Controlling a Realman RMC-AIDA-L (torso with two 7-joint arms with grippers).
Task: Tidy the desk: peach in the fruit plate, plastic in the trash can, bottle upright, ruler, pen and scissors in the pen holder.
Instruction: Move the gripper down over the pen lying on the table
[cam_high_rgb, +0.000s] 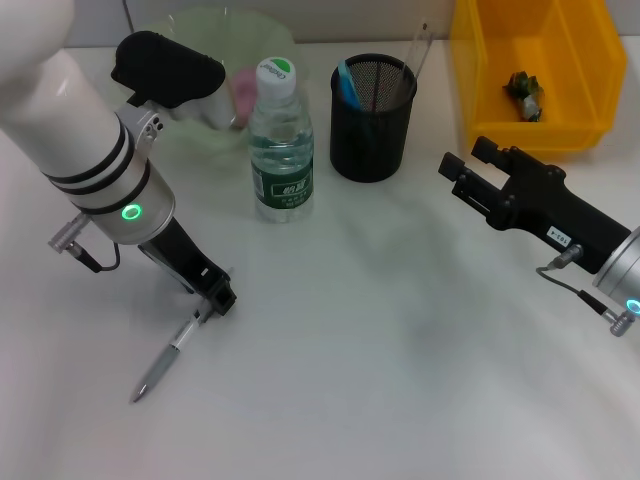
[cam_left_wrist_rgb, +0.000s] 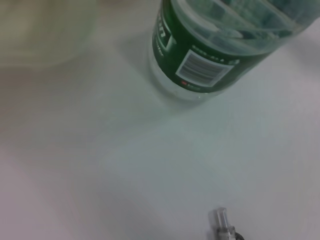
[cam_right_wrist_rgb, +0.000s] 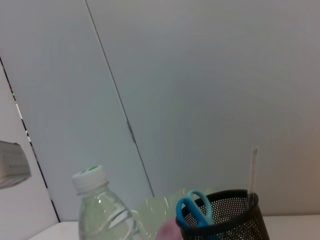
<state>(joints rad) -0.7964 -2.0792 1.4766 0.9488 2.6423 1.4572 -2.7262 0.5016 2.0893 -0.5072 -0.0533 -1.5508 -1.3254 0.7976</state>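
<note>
White counter (cam_high_rgb: 400, 380). Left hand (cam_high_rgb: 218, 296) angled down low at counter, closing around top end of pen (cam_high_rgb: 165, 360), tip resting on counter. Right hand (cam_high_rgb: 465, 170) hovering level near yellow bin (cam_high_rgb: 590, 120); fingers part open. Bottle (cam_high_rgb: 280, 140) upright beside pen holder (cam_high_rgb: 372, 120); scissors (cam_high_rgb: 348, 80) and ruler (cam_high_rgb: 420, 50) inside. Left wrist view: bottle base, pen end (cam_left_wrist_rgb: 220, 222). Right wrist view: blue scissor handles (cam_right_wrist_rgb: 195, 207) in holder. Plastic (cam_high_rgb: 524, 92) in bin.
</note>
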